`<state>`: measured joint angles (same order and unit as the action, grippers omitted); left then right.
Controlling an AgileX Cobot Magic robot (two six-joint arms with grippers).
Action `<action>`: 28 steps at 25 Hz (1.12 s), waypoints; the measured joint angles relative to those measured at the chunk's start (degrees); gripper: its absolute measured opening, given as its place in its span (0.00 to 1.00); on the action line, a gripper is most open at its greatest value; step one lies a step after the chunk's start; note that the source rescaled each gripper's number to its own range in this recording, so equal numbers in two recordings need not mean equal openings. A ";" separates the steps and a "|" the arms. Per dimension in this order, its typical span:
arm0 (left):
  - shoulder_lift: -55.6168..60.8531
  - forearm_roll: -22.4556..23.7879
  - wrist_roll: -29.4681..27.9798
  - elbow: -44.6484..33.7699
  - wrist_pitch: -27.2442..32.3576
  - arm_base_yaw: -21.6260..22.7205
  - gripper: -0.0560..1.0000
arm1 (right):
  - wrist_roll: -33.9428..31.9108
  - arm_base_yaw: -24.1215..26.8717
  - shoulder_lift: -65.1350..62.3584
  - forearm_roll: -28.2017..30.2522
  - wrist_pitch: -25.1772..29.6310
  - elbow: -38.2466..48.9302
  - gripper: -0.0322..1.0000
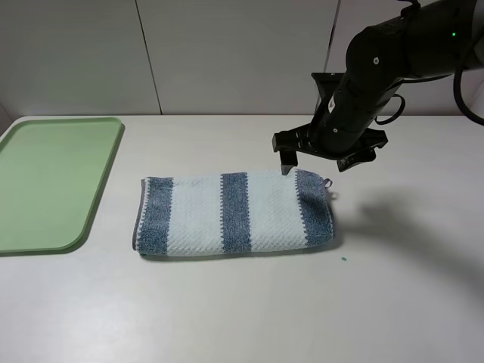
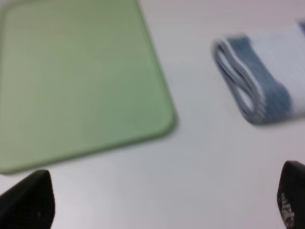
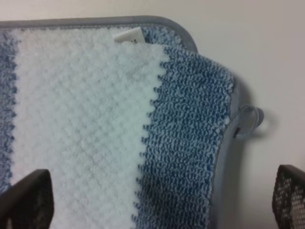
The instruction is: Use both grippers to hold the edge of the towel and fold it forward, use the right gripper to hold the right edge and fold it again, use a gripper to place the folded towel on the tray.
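Observation:
The towel [image 1: 238, 213] lies folded into a long strip on the white table, blue-grey and white stripes up, with a small loop [image 1: 330, 182] at its right end. The light green tray [image 1: 53, 181] lies empty at the far left. My right gripper [image 1: 321, 157] hovers over the towel's far right corner, open and empty. The right wrist view shows that corner of the towel [image 3: 95, 124] below my right gripper [image 3: 157, 200], jaws wide apart. My left gripper [image 2: 159, 205] is open and empty. It looks down on the tray [image 2: 76, 81] and the towel's layered left end [image 2: 257, 76]. The left arm is outside the exterior view.
A white wall of panels runs along the table's back edge [image 1: 227, 116]. A tiny green speck [image 1: 342, 259] lies on the table in front of the towel's right end. A white label [image 3: 128, 35] shows at the towel's hem.

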<state>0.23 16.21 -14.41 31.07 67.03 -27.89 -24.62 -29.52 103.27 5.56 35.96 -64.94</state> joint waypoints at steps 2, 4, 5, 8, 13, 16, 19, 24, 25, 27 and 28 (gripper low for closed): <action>0.05 -2.51 1.47 -0.58 -0.36 0.00 0.91 | 0.00 0.00 0.00 0.14 0.00 0.00 1.00; 0.18 -4.57 2.53 -0.58 -0.65 0.00 0.90 | 0.00 0.00 0.00 0.20 0.00 0.00 1.00; 0.23 -6.25 2.93 -0.73 -1.03 0.00 0.90 | 0.00 0.00 0.06 0.33 -0.04 0.00 1.00; 0.23 -10.12 5.10 -1.03 -1.56 0.00 0.89 | 0.00 0.00 0.11 0.39 -0.44 0.00 1.00; 0.23 -11.09 6.30 -1.03 -1.90 0.00 0.88 | 0.00 0.00 0.17 0.58 -1.04 0.00 1.00; 0.23 -11.15 6.35 -1.03 -1.95 0.00 0.88 | 0.00 0.00 0.17 0.64 -1.29 0.00 1.00; 0.23 -11.19 6.37 -1.03 -2.06 0.00 0.88 | 0.00 0.00 0.17 0.77 -1.31 0.00 1.00; 0.23 -10.42 6.44 -1.03 -2.70 2.44 0.88 | 0.00 0.00 0.29 0.82 -1.31 0.00 1.00; 0.23 -9.95 6.48 -1.03 -2.70 4.08 0.88 | 0.00 0.00 0.56 0.83 -1.20 0.00 1.00; 0.23 -9.52 6.48 -1.03 -2.70 7.65 0.88 | 0.00 0.00 1.88 0.77 -1.02 -0.11 1.00; 0.23 -9.22 6.48 -1.03 -2.70 9.66 0.88 | 0.00 0.00 2.72 0.73 -0.97 -0.11 1.00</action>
<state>0.47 6.99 -7.93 30.04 64.32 -18.23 -24.62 -29.52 105.99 6.29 34.99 -65.04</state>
